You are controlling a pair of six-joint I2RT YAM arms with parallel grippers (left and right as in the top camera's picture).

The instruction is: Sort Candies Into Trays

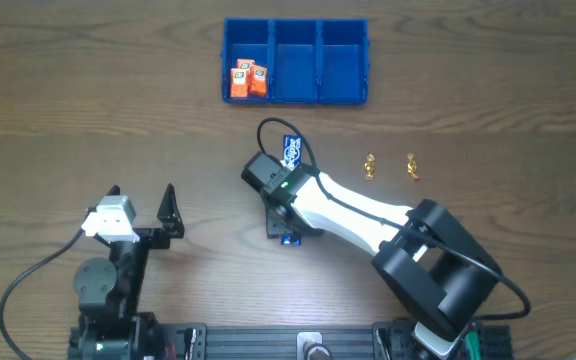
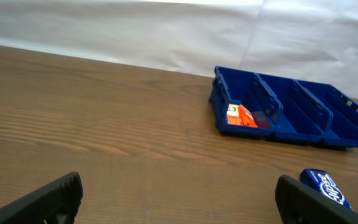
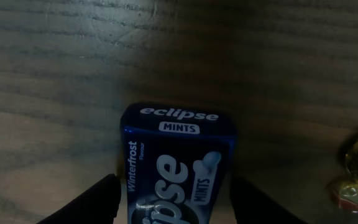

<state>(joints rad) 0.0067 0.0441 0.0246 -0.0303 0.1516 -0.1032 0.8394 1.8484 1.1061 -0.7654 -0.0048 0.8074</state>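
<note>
Wood-grain surface point(image 1: 88, 90), dark brown, w/ a blue tray point(image 1: 366, 62) at the far side from the arm bases. The tray has three compartments in a row, and the end one on the left arm's side holds a few orange candy boxes point(image 1: 248, 80), bunched in the part nearest the arms. The right arm point(image 1: 368, 215) stands at the right but reaches across to approx. the middle of the surface. The right tool point(image 3: 176, 186) is closing on a dark blue mint box point(image 3: 179, 165), one finger beside each long side, but it's not yet holding the box. The box has its lettered face up and its free end pointing away from the wrist. It sits on the near side of the tray, well apart from it. Can't tell if the box rests on the wood or is just off it. A pair of gold-wrapped candies point(image 1: 370, 166) lies on the wood on the right-arm side of the mint box, side by side, not touching each other & near the box. The left tool point(image 1: 143, 195) is spread wide w/ nothing between its fingers, at the near left of the surface, well apart from tray, box & candies. A black cable point(image 1: 8, 300) loops beside the left arm's base. A white backdrop point(image 2: 104, 25) runs behind the far edge of the surface.
</note>
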